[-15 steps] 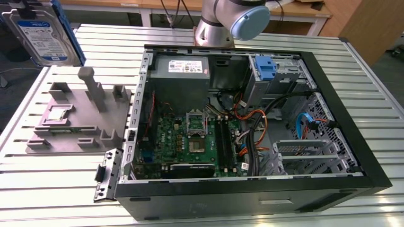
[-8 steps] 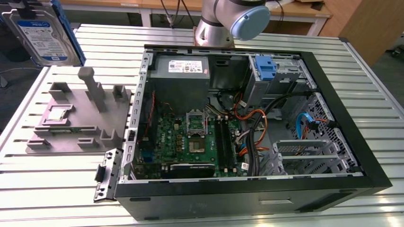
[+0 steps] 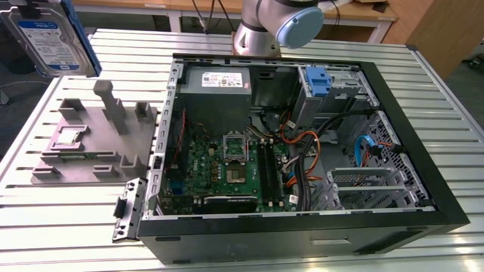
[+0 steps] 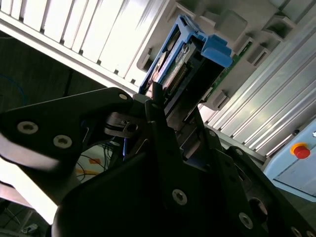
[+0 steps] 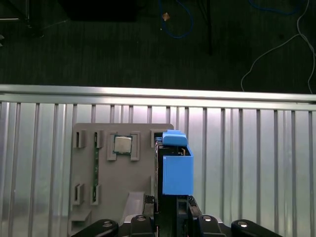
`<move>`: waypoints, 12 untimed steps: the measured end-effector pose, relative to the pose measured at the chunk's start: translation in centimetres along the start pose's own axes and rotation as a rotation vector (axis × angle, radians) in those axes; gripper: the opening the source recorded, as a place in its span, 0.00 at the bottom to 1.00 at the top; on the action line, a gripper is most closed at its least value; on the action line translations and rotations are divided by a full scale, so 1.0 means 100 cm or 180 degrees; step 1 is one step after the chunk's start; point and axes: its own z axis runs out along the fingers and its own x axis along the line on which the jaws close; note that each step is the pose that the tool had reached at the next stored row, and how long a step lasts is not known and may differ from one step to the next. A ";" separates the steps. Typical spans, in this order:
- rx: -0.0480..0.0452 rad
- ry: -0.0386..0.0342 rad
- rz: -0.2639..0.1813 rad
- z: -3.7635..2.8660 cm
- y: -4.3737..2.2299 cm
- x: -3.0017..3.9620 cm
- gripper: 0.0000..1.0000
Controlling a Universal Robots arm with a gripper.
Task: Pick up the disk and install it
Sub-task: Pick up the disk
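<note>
Hand (image 4: 177, 121) is clamped on the disk (image 4: 190, 59), with a black finger (image 4: 157, 111) on each flat face, so the grip is narrow. The blue carrier rail faces away from the hand.

In the exterior view the disk (image 3: 49, 39) is airborne at the upper left, upright, with its blue-and-white label facing the camera. It's clear of the slatted desk (image 3: 68, 226) and well apart from the open PC case (image 3: 302, 226).

In the first wrist view the disk (image 5: 175, 170) is edge-on over the edge of the grey fixture tray (image 5: 89, 197). A processor chip (image 5: 122, 144) sits in one of the tray pockets.

In the case, a bare blue bracket (image 3: 321, 82) sits in the far bay, with the power supply (image 3: 215, 82) beside it and the motherboard (image 3: 226, 170) below.
</note>
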 end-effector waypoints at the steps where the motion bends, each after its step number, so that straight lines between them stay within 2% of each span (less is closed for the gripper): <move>1: 0.0001 0.0000 0.0000 -0.0016 0.0001 -0.0001 0.35; 8: 0.0000 0.0000 0.0000 -0.0125 0.0005 -0.0005 0.35; 12: 0.0000 0.0000 0.0000 -0.0140 0.0006 -0.0006 0.35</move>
